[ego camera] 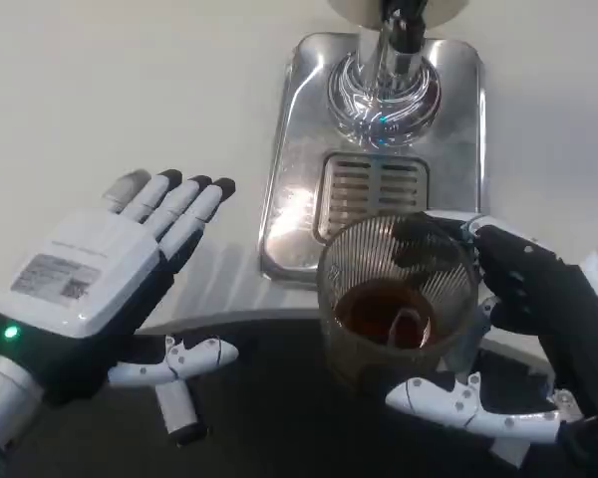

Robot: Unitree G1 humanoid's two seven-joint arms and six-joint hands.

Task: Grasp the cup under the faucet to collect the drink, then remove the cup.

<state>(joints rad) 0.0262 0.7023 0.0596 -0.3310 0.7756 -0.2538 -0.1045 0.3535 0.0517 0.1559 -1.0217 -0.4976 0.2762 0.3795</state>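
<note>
While my left hand (100, 289) sits at 9 o'clock, it holds nothing: fingers spread flat, pointing toward 1 o'clock, thumb out toward 3. At 12 o'clock, the steel drip tray (289, 199) carries the chrome faucet (384, 85) base, slotted grate just below it. At 5 o'clock my right hand (513, 339) is wrapped around the ribbed glass cup (397, 299), dark fingers on its far right side, thumb under its near side. Brown drink pooled in the cup's bottom. Cup overlaps the tray's near edge, on the 6 o'clock side of the faucet.
</note>
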